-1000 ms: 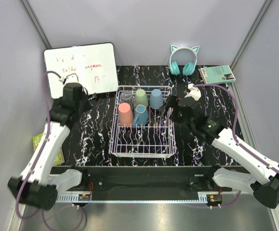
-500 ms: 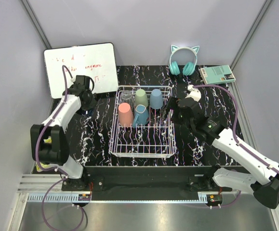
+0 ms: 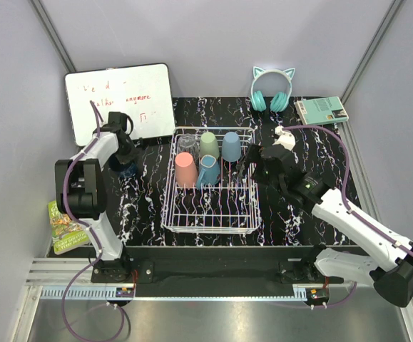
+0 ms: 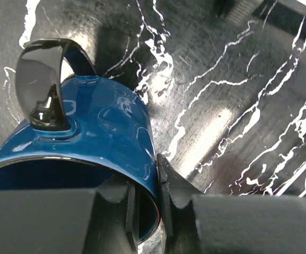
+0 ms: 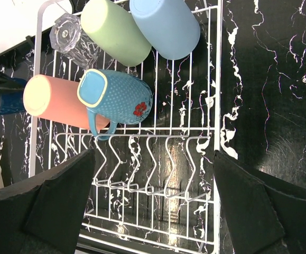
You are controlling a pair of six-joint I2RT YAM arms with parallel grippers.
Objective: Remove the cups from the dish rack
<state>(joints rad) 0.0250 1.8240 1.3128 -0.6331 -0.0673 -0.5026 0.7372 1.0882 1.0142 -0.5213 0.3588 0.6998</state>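
Observation:
The white wire dish rack (image 3: 210,210) stands mid-table. At its far end lie a salmon-pink tumbler (image 3: 185,169), a teal handled mug (image 3: 209,171), a clear glass (image 3: 187,144), a sage-green tumbler (image 3: 208,144) and a light-blue tumbler (image 3: 231,146). My left gripper (image 3: 124,158) is left of the rack, shut on the rim wall of the dark navy mug (image 4: 89,127), one finger inside and one outside (image 4: 146,196). I cannot tell if the mug touches the table. My right gripper (image 5: 153,206) is open and empty above the rack's right side (image 5: 158,174), near the teal mug (image 5: 118,98).
A whiteboard (image 3: 120,100) leans at the back left, just behind my left gripper. Teal cat-ear headphones (image 3: 272,89) and a teal box (image 3: 322,109) lie at the back right. A green book (image 3: 65,224) lies on the table's front left corner.
My left arm has folded down and its gripper has sunk with the navy mug toward the table left of the rack. My right gripper has barely moved.

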